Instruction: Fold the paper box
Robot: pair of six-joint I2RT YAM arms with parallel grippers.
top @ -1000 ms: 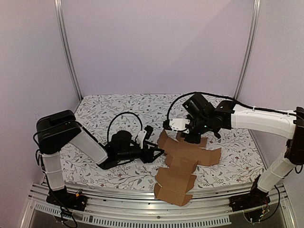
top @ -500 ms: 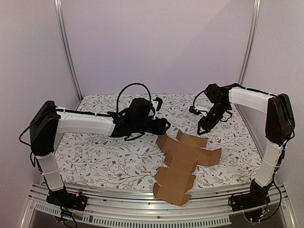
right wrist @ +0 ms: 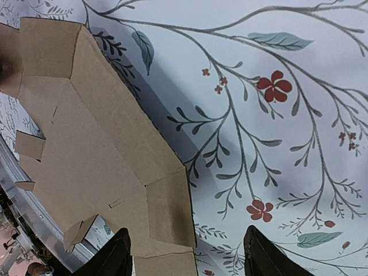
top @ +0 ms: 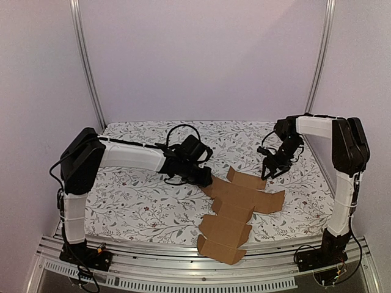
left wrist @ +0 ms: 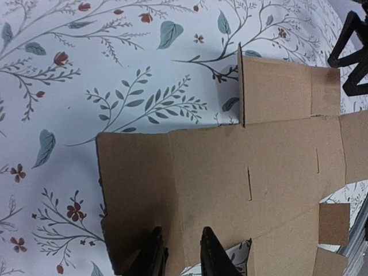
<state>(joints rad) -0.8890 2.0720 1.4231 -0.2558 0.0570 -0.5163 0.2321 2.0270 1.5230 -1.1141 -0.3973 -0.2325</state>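
Down comes the left tool [left wrist: 181, 256] over the left flap of the paper box [top: 241, 198], jaws narrowed, pinch unclear, probably to raise it. The right tool [right wrist: 187, 256] gapes empty just beside the far flap, and the sheet lies flat on the bench [top: 134, 201].

Unfolded brown paper box [right wrist: 98, 155] on floral cloth [right wrist: 276, 144], right hand [right wrist: 187, 254] with fingers wide apart.

The paper box [top: 235, 204] lies flat on the table [top: 134, 201], a little right of the middle. Its near end reaches over the front edge of the table, above the metal rail [top: 153, 259]. The left gripper [top: 204, 178] is at the far left corner of the sheet, over its left flap, and the right gripper [top: 269, 172] is behind the sheet on the right, just beside its far flap.
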